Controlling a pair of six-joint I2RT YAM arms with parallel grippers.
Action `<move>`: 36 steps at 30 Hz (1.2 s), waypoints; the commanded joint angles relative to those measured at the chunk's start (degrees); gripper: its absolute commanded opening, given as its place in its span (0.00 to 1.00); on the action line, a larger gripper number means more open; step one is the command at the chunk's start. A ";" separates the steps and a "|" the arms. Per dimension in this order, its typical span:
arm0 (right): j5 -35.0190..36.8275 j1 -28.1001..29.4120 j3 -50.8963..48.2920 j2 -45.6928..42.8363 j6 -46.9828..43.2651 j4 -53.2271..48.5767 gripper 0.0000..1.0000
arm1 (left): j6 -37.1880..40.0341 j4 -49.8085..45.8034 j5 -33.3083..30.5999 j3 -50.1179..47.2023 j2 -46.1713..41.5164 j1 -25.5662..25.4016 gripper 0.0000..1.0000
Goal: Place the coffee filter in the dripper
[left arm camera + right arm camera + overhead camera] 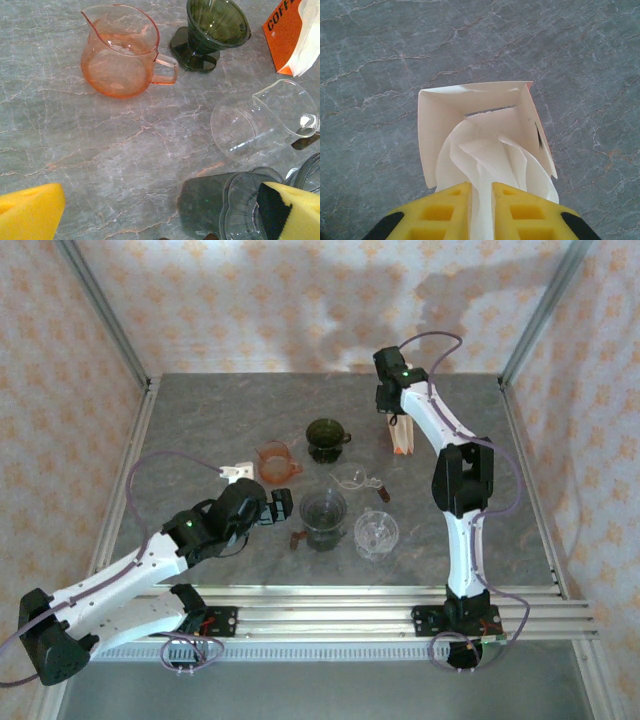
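Observation:
White paper coffee filters [485, 150] bulge from an open cream box [445, 105], which is orange outside [403, 437] and stands at the back right of the table. My right gripper [481, 189] is above the box, its yellow fingers part open around a fold of coffee filter. A dark green dripper [325, 439] stands left of the box. A smoky grey dripper [323, 511] and a clear one [376, 532] stand nearer the front. My left gripper [283, 506] hangs wide open, just left of the grey dripper [235, 205], holding nothing.
An orange glass pitcher [277, 461] stands left of the green dripper [216, 25]. A small clear glass pitcher [356, 479] lies between the drippers. A white block [239, 472] sits on my left wrist. Metal frame posts and papered walls enclose the grey marble table [200, 430].

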 commanded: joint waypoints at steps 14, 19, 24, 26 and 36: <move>1.30 -0.34 0.61 1.35 -0.31 -1.46 0.11 | -0.45 1.16 -0.07 -0.47 -0.17 0.75 1.00; 1.26 -0.32 0.26 1.32 -0.16 -1.23 0.00 | -0.40 1.23 0.00 -0.67 -0.15 0.77 1.00; 0.96 -0.33 -1.55 -0.99 0.16 0.60 0.00 | -0.55 0.99 0.09 -0.83 -0.43 0.79 1.00; 0.95 -0.34 -3.63 -3.42 0.58 2.45 0.00 | -0.66 1.13 0.09 -0.92 -0.66 0.79 1.00; -1.12 -0.34 -11.50 -13.33 1.99 5.98 0.00 | -0.75 1.24 0.00 -1.67 -1.81 0.92 1.00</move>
